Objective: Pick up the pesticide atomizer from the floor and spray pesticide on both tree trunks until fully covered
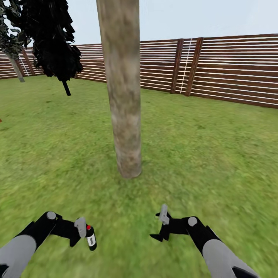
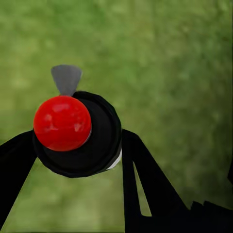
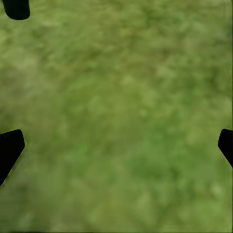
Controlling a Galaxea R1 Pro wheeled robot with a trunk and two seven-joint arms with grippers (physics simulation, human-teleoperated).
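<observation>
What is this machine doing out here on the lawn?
It is a two-armed robot in a fenced garden. Its left hand holds a small black spray bottle with a red top. It faces a thick, pale tree trunk rising from the grass. The right hand is open and empty. No spray is visible.

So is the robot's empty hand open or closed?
Open. The right gripper has its two black fingertips far apart at the picture's edges, with only grass between them.
</observation>
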